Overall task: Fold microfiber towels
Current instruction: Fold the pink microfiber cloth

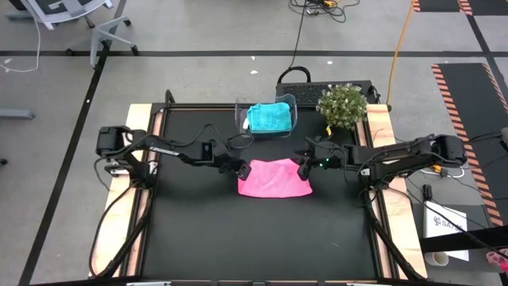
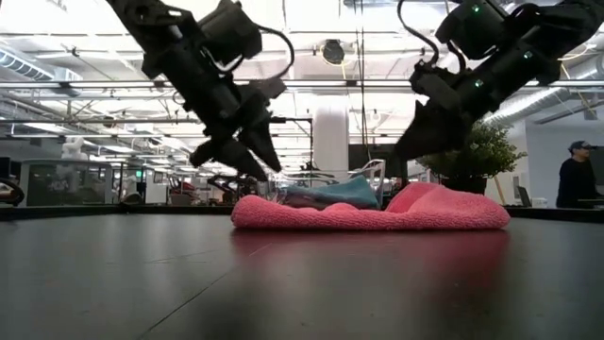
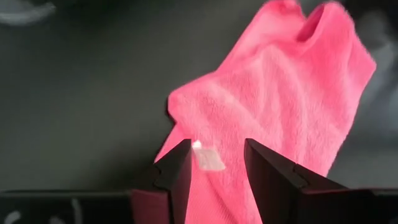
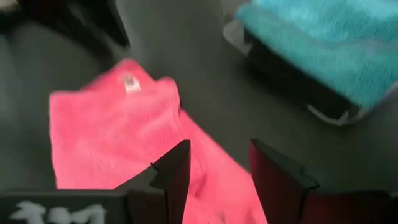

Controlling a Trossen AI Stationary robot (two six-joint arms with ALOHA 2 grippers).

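Note:
The bright pink towel lies in a lumpy, folded-over heap in the middle of the black table, with a small white tag on top near its left end. My left gripper hangs open just above that left end, clear of the cloth. Over the right end, my right gripper is also open, and the low view shows it higher above the towel. The teal towel lies in the clear bin behind. A grey-white towel is not in view.
A potted plant stands at the table's far right, beside the bin. A dark device sits behind the far edge. The near half of the table is bare. A person stands in the room at the far right.

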